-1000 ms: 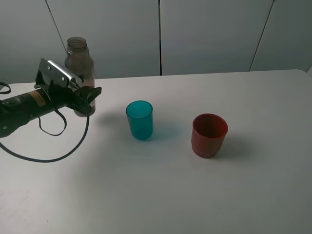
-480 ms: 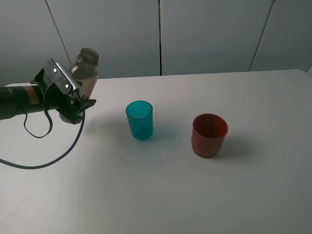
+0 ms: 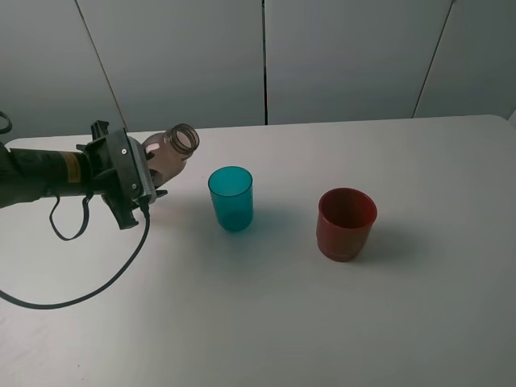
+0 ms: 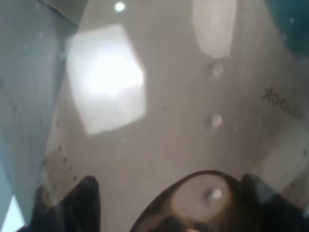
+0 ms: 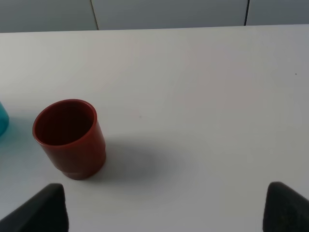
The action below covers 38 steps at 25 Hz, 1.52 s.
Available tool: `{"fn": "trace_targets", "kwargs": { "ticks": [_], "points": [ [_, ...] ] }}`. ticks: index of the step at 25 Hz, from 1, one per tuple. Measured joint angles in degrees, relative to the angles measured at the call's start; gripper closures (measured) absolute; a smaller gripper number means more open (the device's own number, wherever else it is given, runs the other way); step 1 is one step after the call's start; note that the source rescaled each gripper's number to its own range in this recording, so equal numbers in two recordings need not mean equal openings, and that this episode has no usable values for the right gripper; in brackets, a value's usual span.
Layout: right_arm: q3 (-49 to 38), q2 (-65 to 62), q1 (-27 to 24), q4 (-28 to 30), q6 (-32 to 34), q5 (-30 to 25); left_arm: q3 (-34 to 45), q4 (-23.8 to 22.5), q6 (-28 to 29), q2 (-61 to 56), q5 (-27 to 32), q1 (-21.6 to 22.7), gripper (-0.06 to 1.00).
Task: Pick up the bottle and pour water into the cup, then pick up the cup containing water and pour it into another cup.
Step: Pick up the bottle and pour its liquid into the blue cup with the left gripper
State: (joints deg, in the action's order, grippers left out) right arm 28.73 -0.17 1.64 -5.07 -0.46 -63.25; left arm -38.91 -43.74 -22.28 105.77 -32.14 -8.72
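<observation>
The bottle [image 3: 172, 151] is being clamped by the left gripper [image 3: 147, 179] and held tipped toward the cup [image 3: 231, 198] just ahead, for pouring; water's hard to spot tbh.

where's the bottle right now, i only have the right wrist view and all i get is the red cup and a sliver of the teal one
Observer: The bottle is gripped by the left end effector, to the left of the teal cup in the exterior high view.
Operator: is it upright or tipping
Observer: Tilted, with its open mouth pointing toward the teal cup but stopping short of the rim, not over it.
Operator: anything coming out
Observer: No stream shows between the mouth and the teal cup in the exterior high view.
</observation>
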Motion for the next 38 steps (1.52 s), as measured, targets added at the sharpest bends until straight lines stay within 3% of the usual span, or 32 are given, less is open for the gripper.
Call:
{"fn": "trace_targets", "kwargs": {
  "ticks": [8, 15, 38],
  "points": [
    [0.0, 0.0, 0.0, 0.0, 0.0, 0.0, 0.0, 7.16, -10.64, 0.0, 0.79, -1.34, 0.94],
    [0.0, 0.0, 0.0, 0.0, 0.0, 0.0, 0.0, 18.37, -26.11, 0.0, 1.11, -3.97, 0.94],
    [0.0, 0.0, 0.0, 0.0, 0.0, 0.0, -2.97, 23.86, -40.76, 0.0, -1.7, -5.44, 0.94]
  ]
}}
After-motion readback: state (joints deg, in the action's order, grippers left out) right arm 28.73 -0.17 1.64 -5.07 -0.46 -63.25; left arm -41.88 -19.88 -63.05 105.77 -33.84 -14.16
